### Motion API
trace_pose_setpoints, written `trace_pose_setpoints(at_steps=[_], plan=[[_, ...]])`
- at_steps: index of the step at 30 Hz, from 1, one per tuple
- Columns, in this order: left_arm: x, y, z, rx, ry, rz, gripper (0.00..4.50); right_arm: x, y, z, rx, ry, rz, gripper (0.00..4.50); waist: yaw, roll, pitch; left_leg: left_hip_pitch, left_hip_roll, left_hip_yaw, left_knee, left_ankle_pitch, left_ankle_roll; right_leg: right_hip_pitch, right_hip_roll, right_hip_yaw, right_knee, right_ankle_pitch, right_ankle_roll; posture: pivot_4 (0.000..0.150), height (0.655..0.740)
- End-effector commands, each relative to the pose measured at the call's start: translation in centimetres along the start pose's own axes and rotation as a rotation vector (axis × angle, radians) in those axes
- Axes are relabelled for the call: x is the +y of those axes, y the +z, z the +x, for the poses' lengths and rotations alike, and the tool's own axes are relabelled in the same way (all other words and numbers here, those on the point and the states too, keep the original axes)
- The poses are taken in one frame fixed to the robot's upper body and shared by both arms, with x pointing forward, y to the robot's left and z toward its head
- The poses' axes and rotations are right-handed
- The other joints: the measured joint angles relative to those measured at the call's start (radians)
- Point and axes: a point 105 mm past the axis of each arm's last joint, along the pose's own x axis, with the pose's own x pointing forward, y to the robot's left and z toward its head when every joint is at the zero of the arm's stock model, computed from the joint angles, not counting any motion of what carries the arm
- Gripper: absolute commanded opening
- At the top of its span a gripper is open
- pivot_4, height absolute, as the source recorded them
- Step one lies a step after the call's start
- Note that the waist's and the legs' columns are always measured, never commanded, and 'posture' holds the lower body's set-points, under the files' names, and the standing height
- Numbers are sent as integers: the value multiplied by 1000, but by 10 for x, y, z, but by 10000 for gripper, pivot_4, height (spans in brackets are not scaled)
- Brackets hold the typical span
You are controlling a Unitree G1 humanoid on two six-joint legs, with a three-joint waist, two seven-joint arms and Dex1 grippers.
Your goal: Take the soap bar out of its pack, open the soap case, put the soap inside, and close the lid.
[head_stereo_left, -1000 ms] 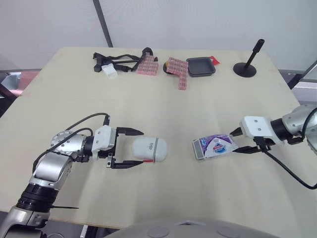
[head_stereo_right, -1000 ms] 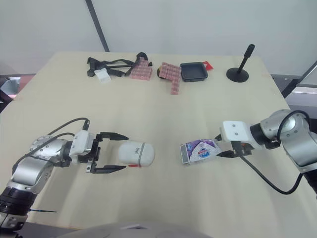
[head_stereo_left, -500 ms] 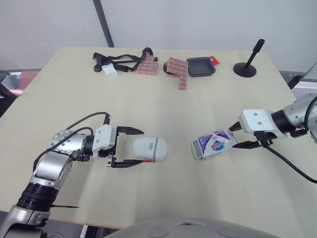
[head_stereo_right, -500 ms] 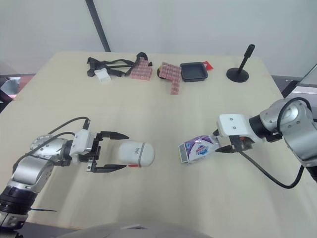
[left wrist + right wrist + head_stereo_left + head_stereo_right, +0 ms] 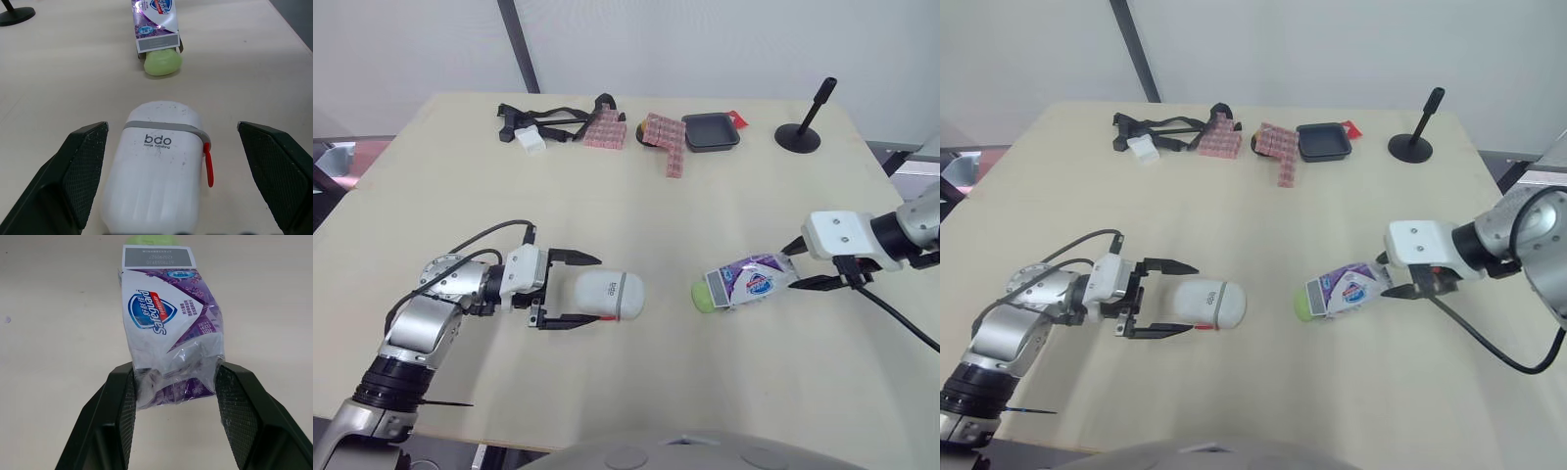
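Observation:
A purple-and-white soap pack (image 5: 752,282) lies right of the table's middle. My right gripper (image 5: 790,269) is shut on its crumpled tail end (image 5: 171,377). A pale green soap bar (image 5: 702,297) pokes out of the pack's open end and rests on the table; the left wrist view shows it too (image 5: 163,62). The white soap case (image 5: 607,295), with a grey band and a red tab, lies closed on its side left of centre. My left gripper (image 5: 597,290) is open, one finger on each side of the case (image 5: 161,166), with gaps showing.
Along the far edge sit black straps with a white piece (image 5: 538,125), pink patterned blocks (image 5: 664,137), a black tray (image 5: 710,131) and a black stand (image 5: 800,132). Bare tabletop separates case and soap.
My right gripper has shifted right with the pack, and the green soap bar has slid partly out of the open end. My left gripper edged slightly forward around the case.

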Motion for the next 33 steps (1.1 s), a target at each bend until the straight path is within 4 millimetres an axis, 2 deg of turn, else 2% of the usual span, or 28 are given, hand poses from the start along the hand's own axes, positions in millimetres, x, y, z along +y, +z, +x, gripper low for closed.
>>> trace_pose_setpoints(at_steps=[1, 18, 27, 33], plan=[[3, 4, -2, 3, -5, 34, 45000, -5, 4, -17, -14, -61, 10, 24395, 0, 0, 0, 0, 0, 0, 0, 0, 0, 0, 0, 0, 0, 0, 0, 1500, 7400], [7, 6, -3, 10, -21, 43, 45000, 8, -25, -49, -73, -164, 261, 24395, 10, 0, 0, 0, 0, 0, 0, 0, 0, 0, 0, 0, -1, 0, 0, 1500, 7400], [7, 2, -5, 15, -21, 43, 45000, -4, -39, -69, -171, -340, 406, 24395, 12, 0, 0, 0, 0, 0, 0, 0, 0, 0, 0, 0, -1, 0, 0, 1500, 7400], [7, -1, -8, 19, -17, 46, 45000, -14, -55, -66, -277, -533, 546, 24395, 13, 0, 0, 0, 0, 0, 0, 0, 0, 0, 0, 0, -1, 0, -1, 1500, 7400]])
